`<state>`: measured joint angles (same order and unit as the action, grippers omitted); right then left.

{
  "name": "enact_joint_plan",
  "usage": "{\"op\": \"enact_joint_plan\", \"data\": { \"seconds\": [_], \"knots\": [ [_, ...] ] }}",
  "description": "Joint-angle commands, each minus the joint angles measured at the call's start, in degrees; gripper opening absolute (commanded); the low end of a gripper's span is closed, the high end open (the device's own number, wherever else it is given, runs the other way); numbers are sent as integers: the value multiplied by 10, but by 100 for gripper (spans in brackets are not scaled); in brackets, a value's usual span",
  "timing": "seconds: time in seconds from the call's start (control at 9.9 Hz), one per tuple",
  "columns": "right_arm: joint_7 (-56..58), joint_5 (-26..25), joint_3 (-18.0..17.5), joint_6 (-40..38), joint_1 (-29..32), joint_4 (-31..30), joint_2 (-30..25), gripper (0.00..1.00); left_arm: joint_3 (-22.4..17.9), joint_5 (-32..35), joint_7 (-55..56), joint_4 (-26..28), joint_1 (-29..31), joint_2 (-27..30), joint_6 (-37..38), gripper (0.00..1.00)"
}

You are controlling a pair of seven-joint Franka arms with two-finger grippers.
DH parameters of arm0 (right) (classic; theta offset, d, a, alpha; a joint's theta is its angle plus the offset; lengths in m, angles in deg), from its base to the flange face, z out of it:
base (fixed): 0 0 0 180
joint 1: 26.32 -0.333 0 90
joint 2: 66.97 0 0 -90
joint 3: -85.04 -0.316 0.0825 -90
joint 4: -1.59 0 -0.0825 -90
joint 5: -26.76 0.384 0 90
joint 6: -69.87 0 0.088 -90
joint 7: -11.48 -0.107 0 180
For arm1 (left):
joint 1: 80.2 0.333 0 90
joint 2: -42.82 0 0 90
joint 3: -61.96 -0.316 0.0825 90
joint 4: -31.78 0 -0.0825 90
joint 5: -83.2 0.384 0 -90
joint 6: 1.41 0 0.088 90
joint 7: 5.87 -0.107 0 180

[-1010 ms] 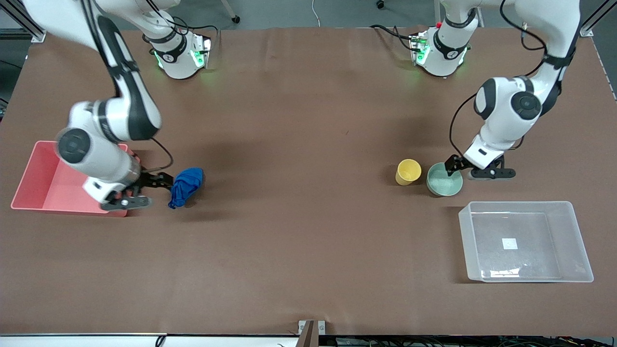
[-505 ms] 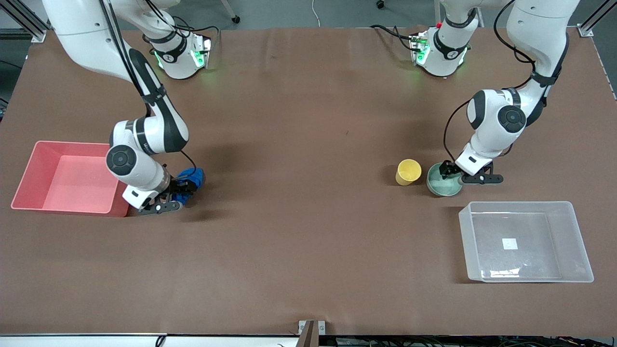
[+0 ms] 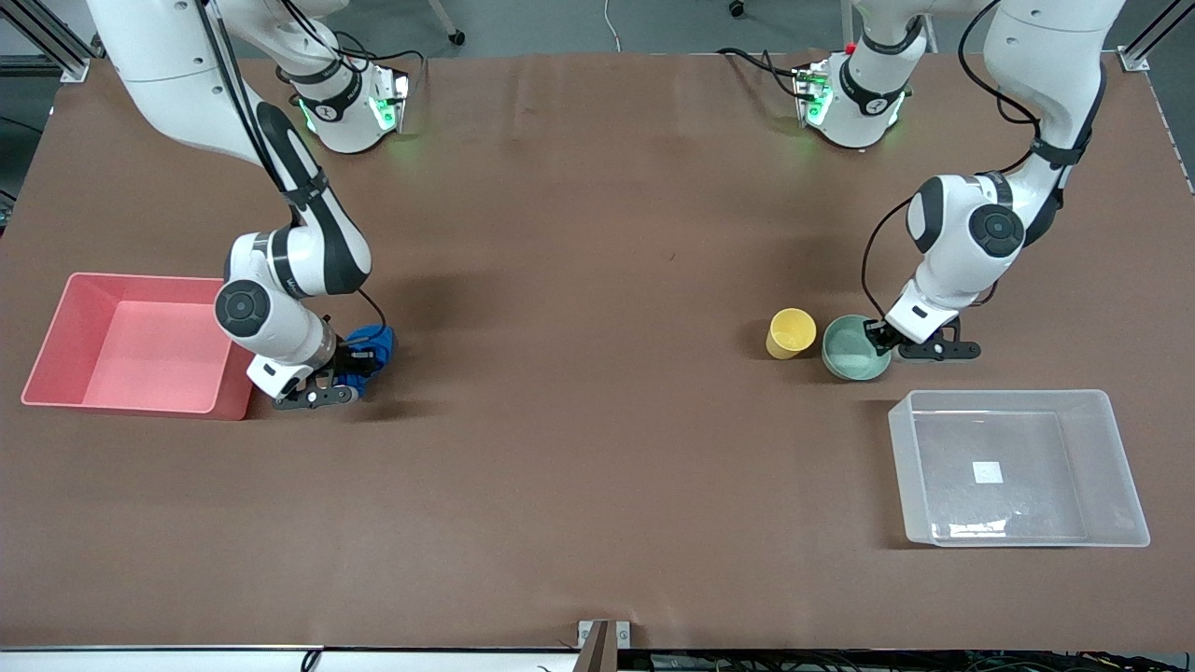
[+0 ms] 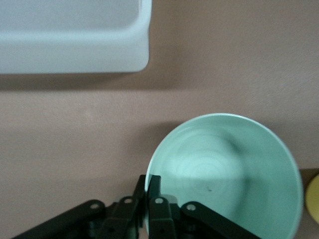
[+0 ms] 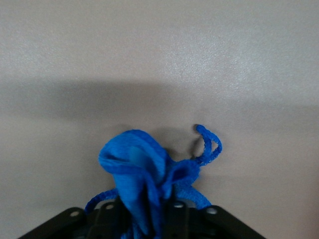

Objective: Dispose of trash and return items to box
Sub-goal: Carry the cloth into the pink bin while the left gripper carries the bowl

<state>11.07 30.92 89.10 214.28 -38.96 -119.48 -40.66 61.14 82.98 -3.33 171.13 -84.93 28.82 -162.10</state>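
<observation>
Small white square label (image 3: 987, 472), no readable writing, on the bottom of the clear plastic box (image 3: 1120, 485). Left gripper (image 3: 881, 338) pinching the rim of the smooth round mint-green bowl (image 3: 850, 350) on the brown table (image 3: 597, 448), just beside the yellow cup (image 3: 791, 332). Right gripper (image 3: 347, 369) clamped on the wrinkly blue cloth wad (image 3: 372, 345), low at the table beside the opaque pink bin (image 3: 56, 327).
</observation>
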Motion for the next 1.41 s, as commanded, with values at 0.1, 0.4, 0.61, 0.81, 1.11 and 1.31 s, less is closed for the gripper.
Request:
{"op": "enact_joint_plan", "data": {
  "seconds": [0.1, 0.4, 0.61, 0.81, 1.11, 1.31],
  "knots": [
    [-36, 15, 0, -137, -8, 80, -33, 1, 0, -7, -5, -12, -4, 135, 175, 0],
    [-27, 9, 4, -370, 59, 223, -91, 1, -4, -24, -13, -169, 2, 87, 251, 0],
    [47, -6, 5, -396, 147, 242, -114, 1, -17, -40, -38, -321, 8, -11, 308, 0],
    [150, -35, 4, -375, 234, 231, -109, 1, -64, -99, -116, -474, 8, -114, 370, 0],
    [226, -36, 4, -232, 289, 113, -95, 2, -124, -143, -204, -597, 9, -236, 403, 0],
    [230, -36, 4, -144, 292, 46, -79, 30, -131, -171, -219, -619, 22, -289, 382, 0]
  ]
}}
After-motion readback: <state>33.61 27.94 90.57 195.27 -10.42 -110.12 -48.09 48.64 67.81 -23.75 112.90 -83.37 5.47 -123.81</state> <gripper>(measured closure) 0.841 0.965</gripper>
